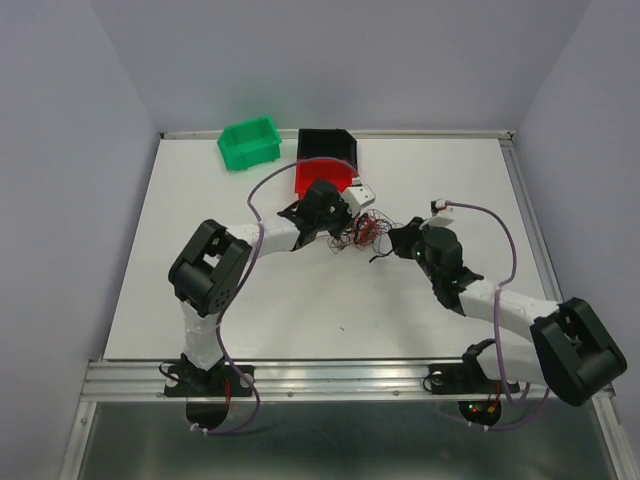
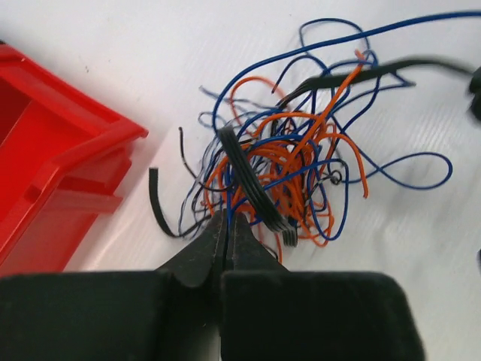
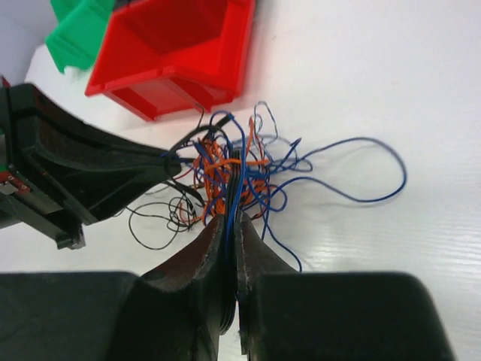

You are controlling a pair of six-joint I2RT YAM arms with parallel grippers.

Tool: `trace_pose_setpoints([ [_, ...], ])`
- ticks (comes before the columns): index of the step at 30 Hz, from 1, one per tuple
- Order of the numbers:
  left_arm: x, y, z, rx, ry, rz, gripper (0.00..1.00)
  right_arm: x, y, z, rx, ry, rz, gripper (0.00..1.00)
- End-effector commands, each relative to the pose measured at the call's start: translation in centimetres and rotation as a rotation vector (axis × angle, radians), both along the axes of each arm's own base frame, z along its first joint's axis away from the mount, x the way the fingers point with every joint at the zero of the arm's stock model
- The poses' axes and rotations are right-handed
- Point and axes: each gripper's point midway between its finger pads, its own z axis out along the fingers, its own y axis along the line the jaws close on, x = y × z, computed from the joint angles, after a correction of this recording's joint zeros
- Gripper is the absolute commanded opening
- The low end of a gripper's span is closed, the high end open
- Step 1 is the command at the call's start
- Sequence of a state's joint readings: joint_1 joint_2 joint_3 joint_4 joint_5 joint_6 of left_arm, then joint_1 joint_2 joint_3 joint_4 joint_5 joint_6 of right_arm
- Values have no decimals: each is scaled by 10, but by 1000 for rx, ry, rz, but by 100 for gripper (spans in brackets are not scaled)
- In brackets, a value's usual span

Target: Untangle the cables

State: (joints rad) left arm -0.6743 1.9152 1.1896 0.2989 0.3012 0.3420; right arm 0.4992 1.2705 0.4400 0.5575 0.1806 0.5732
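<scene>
Top view: cables [image 1: 366, 232] are lying in one tangle on the table [image 1: 300, 300], near its middle, between left gripper [image 1: 345, 228] and right gripper [image 1: 393, 238]. The arms are hiding both sets of fingertips. Red bin [image 1: 318, 176], black bin [image 1: 328, 145] and green bin [image 1: 250, 142] are sitting just beyond.
Left wrist: fingers [image 2: 207, 248] are pressing together, pinching strands at the tangle's near edge. The red bin is standing to the left.
Right wrist: fingers [image 3: 199, 256] are pressing together on blue and black strands. The left gripper is biting the tangle's left side.
</scene>
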Motion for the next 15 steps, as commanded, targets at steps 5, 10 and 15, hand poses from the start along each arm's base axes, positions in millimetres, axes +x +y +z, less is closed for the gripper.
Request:
trace_pose_setpoints([
  [5, 16, 81, 125, -165, -170, 221, 0, -33, -80, 35, -4, -77, -326, 0],
  [10, 10, 113, 170, -241, -222, 281, 0, -53, -97, 53, 16, -125, -356, 1],
  [15, 3, 102, 167, -214, -223, 264, 4, -59, -80, 66, 45, -152, -247, 0],
])
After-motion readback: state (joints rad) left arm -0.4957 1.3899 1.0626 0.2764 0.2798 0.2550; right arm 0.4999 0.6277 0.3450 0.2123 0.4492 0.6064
